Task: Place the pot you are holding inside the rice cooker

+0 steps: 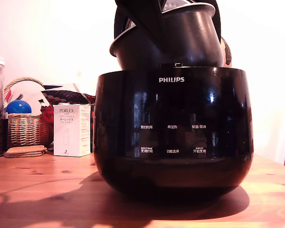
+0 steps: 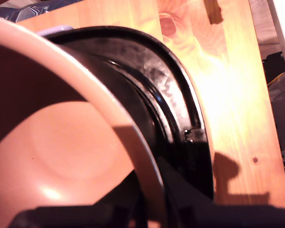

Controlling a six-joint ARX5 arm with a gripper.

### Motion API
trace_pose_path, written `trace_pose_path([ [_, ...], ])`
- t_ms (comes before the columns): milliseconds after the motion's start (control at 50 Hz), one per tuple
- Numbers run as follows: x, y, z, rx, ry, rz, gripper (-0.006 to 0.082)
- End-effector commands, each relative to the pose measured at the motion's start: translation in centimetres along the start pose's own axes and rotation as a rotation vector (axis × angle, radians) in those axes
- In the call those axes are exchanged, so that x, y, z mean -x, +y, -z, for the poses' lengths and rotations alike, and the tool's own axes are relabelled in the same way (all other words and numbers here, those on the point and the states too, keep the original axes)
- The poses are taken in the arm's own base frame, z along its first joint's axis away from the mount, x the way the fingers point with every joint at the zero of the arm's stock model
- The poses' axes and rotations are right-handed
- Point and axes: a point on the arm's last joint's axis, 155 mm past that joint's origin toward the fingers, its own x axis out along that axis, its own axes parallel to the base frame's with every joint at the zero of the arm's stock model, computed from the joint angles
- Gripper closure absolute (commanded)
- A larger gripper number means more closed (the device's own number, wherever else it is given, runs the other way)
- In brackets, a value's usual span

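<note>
Pot held tilted over the open top of the rice cooker.

The pincer [image 1: 147, 21] grips the pot [image 1: 190, 42] at its rim, one dark finger lying down the outer wall in the exterior view; the wrist view shows the rim [image 2: 133, 142] curving down to the pincer, so it looks pinched on the pot, though the fingertips themselves are mostly hidden. Below the pincer, the pot leans, its base partly sunk behind the top edge of the rice cooker [image 1: 173, 137], which stands on the wooden table [image 1: 42, 190]. Well away from the pincer, at the exterior view's left, stand a white box [image 1: 72, 130] and a wicker basket [image 1: 23, 129].
</note>
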Motion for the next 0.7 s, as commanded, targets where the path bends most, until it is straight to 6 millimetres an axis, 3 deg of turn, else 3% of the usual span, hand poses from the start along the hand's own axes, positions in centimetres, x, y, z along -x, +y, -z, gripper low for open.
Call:
trace_pose_path([
  [0,1.65,0.81,-1.30,-0.018,-0.047,-0.051,0.0791],
  [680,1.61,-0.18,-0.72,0.041,-0.028,-0.008,0.0742],
])
